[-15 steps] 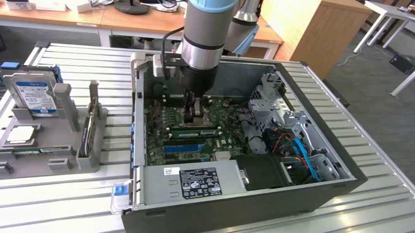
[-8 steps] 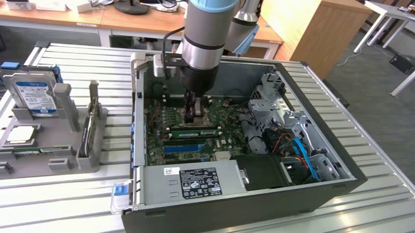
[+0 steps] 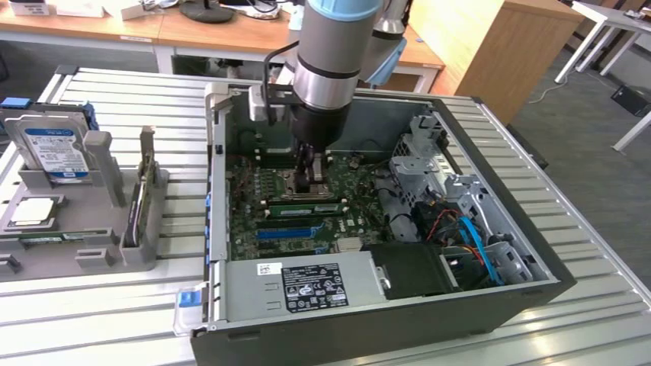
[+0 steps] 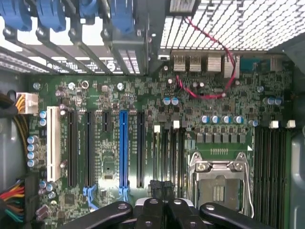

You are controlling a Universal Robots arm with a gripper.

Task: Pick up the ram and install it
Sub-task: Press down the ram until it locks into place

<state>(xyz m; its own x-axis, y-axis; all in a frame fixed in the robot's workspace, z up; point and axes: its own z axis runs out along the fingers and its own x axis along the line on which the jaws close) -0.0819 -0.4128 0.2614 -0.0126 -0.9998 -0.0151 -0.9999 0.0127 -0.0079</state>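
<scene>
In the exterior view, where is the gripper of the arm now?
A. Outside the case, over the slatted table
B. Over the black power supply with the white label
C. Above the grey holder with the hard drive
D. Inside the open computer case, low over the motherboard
D: the gripper reaches down inside the open computer case, close above the green motherboard, beside the ram sitting in its slot.

Ram among the motherboard's memory slots

The ram (image 3: 301,203) is a long, narrow green stick with small dark chips. It lies along the memory slots inside the open computer case, near the processor socket. Whether it is fully seated cannot be told.
</scene>
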